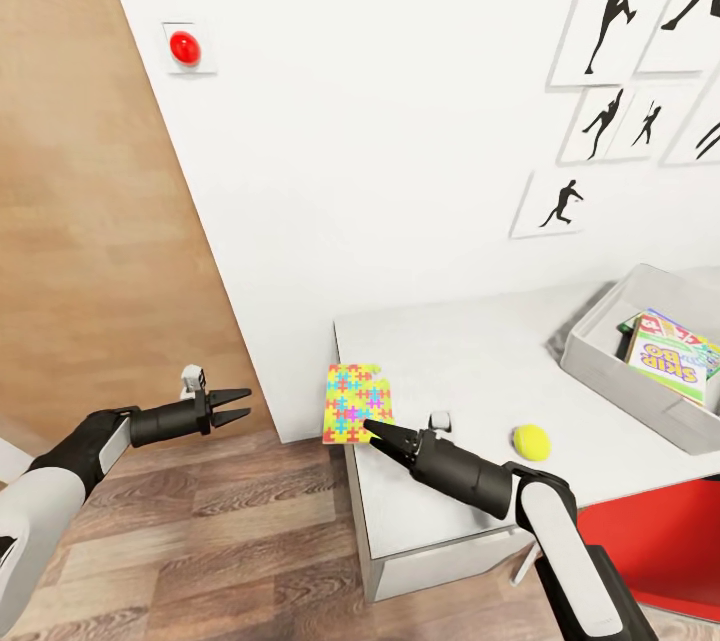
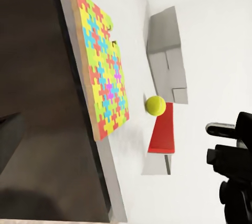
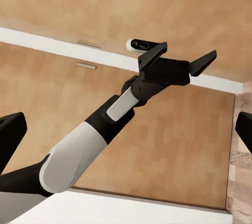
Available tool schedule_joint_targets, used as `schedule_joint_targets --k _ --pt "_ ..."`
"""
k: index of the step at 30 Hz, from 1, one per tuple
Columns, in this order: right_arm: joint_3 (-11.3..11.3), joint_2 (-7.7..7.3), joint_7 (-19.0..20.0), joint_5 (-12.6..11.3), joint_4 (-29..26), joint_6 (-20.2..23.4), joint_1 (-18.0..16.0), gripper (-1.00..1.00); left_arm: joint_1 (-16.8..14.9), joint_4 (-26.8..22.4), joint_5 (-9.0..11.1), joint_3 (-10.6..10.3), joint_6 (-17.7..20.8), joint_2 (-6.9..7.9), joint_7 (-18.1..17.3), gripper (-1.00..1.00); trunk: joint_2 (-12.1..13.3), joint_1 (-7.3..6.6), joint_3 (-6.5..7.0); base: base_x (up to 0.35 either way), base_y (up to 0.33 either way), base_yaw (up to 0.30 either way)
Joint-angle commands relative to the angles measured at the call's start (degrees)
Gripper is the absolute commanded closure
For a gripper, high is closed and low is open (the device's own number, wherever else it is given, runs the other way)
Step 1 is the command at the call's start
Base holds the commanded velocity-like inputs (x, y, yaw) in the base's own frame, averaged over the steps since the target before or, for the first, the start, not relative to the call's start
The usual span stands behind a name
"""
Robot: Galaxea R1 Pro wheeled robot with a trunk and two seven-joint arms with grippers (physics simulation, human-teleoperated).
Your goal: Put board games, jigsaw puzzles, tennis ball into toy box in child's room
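A multicoloured jigsaw puzzle point(image 1: 356, 402) point(image 2: 102, 72) lies on the white table point(image 1: 470, 341) and overhangs its left corner. My right gripper point(image 1: 372, 426) points at the puzzle's near edge; its fingers point(image 3: 10, 135) stand wide apart, open and empty. Right of it lies the yellow tennis ball point(image 1: 530, 441) point(image 2: 155, 105). At the table's right stands the grey toy box point(image 1: 600, 356) point(image 2: 165, 45), with board games point(image 1: 672, 349) inside. My left gripper point(image 1: 245, 402) point(image 3: 189, 56) hangs open over the floor, left of the table, holding nothing.
A red chair point(image 1: 650, 541) point(image 2: 163, 129) is pushed in at the table's near right. A wooden wall point(image 1: 90, 201) runs along the left, and a white wall with framed silhouettes point(image 1: 610, 111) and a red button point(image 1: 185, 47) stands behind the table. Wooden floor point(image 1: 230, 541) lies below.
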Motion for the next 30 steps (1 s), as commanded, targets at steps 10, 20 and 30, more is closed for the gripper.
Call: schedule_joint_targets --k 10,20,30 --pt "-2.7 -0.77 0.6 0.0 0.0 3.7 0.0 -1.0 0.0 0.0 0.0 0.1 0.6 -0.07 -0.2 -1.0 -3.2 1.76 -1.49 0.0 0.0 0.0" --pt "-3.1 -0.6 0.7 -0.1 0.1 3.9 0.0 -1.0 0.0 0.0 0.0 0.1 0.6 -0.09 -0.2 -1.0 -6.5 3.52 -2.93 0.0 0.0 0.0" --pt "-2.8 -0.13 0.7 -0.1 0.1 3.9 0.0 -1.0 0.0 0.0 0.0 0.1 0.6 -0.17 -0.1 -1.0 -10.1 5.5 -4.54 0.0 0.0 0.0"
